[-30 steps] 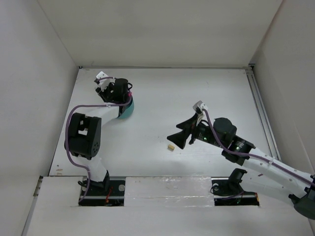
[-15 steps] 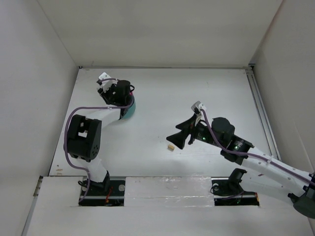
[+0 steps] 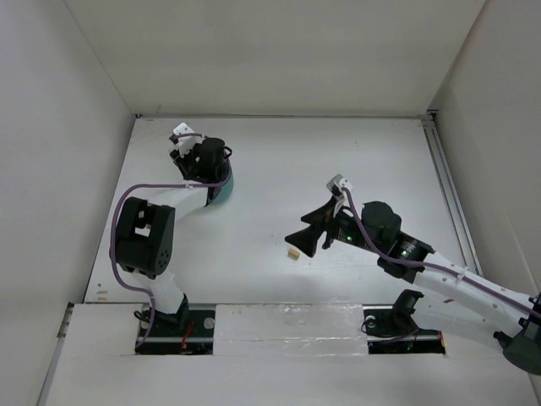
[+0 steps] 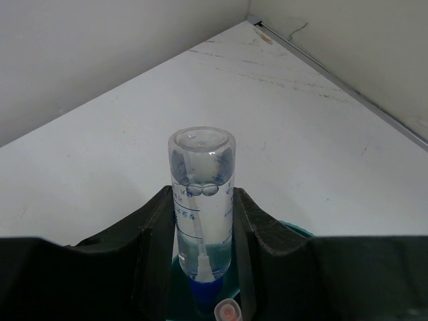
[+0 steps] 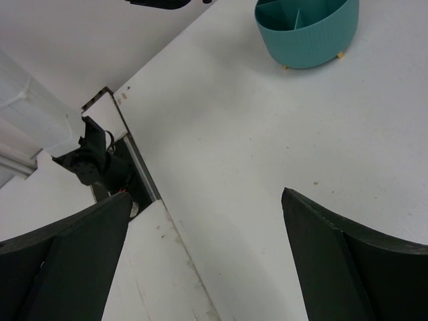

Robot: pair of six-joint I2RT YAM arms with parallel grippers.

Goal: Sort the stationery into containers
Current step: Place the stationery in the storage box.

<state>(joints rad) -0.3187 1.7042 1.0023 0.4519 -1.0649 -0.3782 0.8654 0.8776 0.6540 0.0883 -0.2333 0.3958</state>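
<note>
The clear-barrelled marker (image 4: 200, 194) is glossy see-through plastic, with bubbles in the liquid inside. The teal organiser cup (image 5: 307, 30) looks like matt plastic. The table (image 3: 338, 161) is white, matt and a bit scuffed. The left pincer (image 4: 200, 231) is dull black plastic.

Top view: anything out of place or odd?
One tan block lies loose on the table by the open right gripper, far from the teal organiser. Left gripper holds a clear tube cap-down over the organiser. Nothing spilled or damaged.
</note>
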